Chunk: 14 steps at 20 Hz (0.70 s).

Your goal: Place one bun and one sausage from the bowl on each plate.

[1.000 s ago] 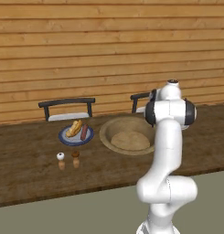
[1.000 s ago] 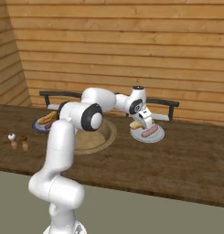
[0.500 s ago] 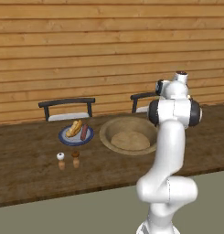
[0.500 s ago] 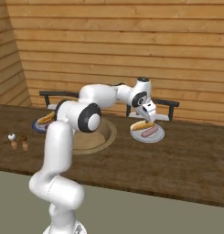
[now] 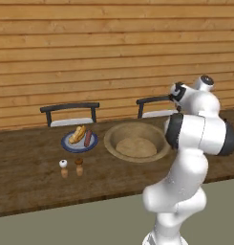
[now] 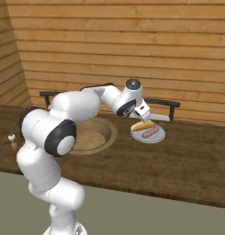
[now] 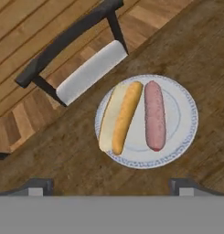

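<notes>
In the hand view a pale, blue-rimmed plate (image 7: 186,114) lies right under my gripper (image 7: 111,187). On it a golden bun (image 7: 125,116) and a reddish sausage (image 7: 154,115) lie side by side. The gripper is open, its fingertips (image 7: 38,185) wide apart with nothing between them. From the right base view the gripper (image 6: 145,117) hovers just above that plate (image 6: 159,136), bun (image 6: 143,125) and sausage (image 6: 150,132). Left of it sits the wooden bowl (image 6: 93,137). A second plate (image 5: 68,142) left of the bowl (image 5: 111,136) also carries a bun (image 5: 78,134) and a sausage (image 5: 88,138).
Two dark chairs (image 5: 70,112) (image 5: 154,106) stand behind the wooden counter, one behind each plate; one chair (image 7: 67,50) shows close in the hand view. Two small shakers (image 5: 64,167) (image 5: 79,165) stand in front of the left plate.
The gripper has risen from low over the right plate, and the bun now lies on the plate beside the sausage. The arm's upper part swung right.
</notes>
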Available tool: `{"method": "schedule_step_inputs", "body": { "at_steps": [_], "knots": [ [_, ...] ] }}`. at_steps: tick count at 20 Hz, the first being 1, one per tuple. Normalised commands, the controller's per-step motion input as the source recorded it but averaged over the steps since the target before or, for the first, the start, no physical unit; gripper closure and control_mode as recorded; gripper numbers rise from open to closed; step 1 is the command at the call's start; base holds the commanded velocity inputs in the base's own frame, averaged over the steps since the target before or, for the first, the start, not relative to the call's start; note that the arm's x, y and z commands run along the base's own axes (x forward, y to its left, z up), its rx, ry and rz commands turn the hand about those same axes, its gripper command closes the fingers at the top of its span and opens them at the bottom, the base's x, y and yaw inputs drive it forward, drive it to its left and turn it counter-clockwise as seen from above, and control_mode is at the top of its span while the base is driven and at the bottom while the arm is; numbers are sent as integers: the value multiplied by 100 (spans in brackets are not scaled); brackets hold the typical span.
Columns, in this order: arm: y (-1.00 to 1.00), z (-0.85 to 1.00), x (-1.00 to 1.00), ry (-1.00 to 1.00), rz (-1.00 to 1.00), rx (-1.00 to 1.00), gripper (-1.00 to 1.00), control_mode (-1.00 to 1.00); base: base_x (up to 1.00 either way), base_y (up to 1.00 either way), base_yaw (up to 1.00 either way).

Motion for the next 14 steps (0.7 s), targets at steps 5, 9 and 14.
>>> {"method": "schedule_step_inputs", "body": {
  "at_steps": [5, 9, 14],
  "knots": [
    [87, 24, -98, -35, 26, -21, -100, -100, 0, 0, 0],
    [55, 87, -66, -55, 7, -16, -100, -100, 0, 0, 0],
    [9, 1, -18, -10, 0, -3, -100, -100, 0, 0, 0]
  ]
}}
